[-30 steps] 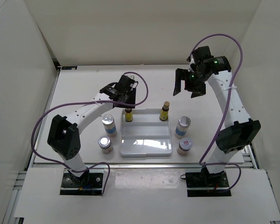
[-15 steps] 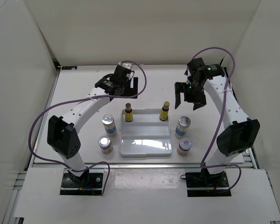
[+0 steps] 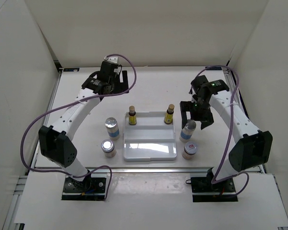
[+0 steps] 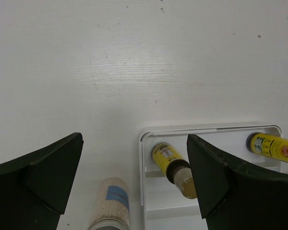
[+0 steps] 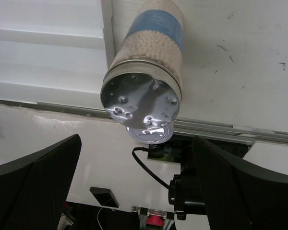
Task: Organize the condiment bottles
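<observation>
White segmented arms (image 3: 78,106), black elbow housings (image 3: 56,146), purple cables (image 3: 30,132) looping alongside, black wedge-shaped claw fingers (image 4: 38,177), green light (image 3: 205,86) at right wrist

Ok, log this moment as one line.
left gripper: open, over table behind white stepped tray | right gripper: open, above right blue-labelled bottle | amber bottles: both on tray, far edge | other bottles: on table beside tray

You had two slim amber-yellow glass bottles with tan caps (image 3: 132,116) (image 3: 169,115), one left and one right; two wider silver-capped bottles with blue labels (image 3: 112,129) (image 3: 187,131); and two short pale silver-lidded jars (image 3: 108,148) (image 3: 189,151). That made six in all. You also had one white stepped plastic tray (image 3: 151,149).
</observation>
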`<control>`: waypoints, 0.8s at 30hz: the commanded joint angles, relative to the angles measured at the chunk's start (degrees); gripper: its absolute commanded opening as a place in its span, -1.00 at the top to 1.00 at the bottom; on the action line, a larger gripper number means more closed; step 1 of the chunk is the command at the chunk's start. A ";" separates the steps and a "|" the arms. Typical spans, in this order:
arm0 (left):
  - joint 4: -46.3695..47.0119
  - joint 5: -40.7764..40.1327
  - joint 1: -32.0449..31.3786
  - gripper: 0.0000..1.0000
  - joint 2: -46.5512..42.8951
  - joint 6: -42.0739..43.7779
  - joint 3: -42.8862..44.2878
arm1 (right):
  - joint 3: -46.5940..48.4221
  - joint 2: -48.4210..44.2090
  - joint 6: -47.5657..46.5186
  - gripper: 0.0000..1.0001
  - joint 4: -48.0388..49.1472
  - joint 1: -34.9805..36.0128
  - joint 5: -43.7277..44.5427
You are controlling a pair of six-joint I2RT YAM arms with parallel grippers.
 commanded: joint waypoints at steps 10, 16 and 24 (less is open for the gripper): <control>-2.14 0.67 3.24 -1.00 -7.73 -0.22 -6.28 | -1.70 4.99 1.39 -0.76 4.99 1.43 4.86; -2.14 -1.00 4.82 -1.00 -8.96 0.31 -9.00 | -2.32 6.31 1.39 -0.37 5.00 1.95 6.35; -2.14 -1.53 5.96 -1.00 -11.26 -0.22 -13.48 | 12.34 6.48 2.52 0.31 -2.73 7.22 11.90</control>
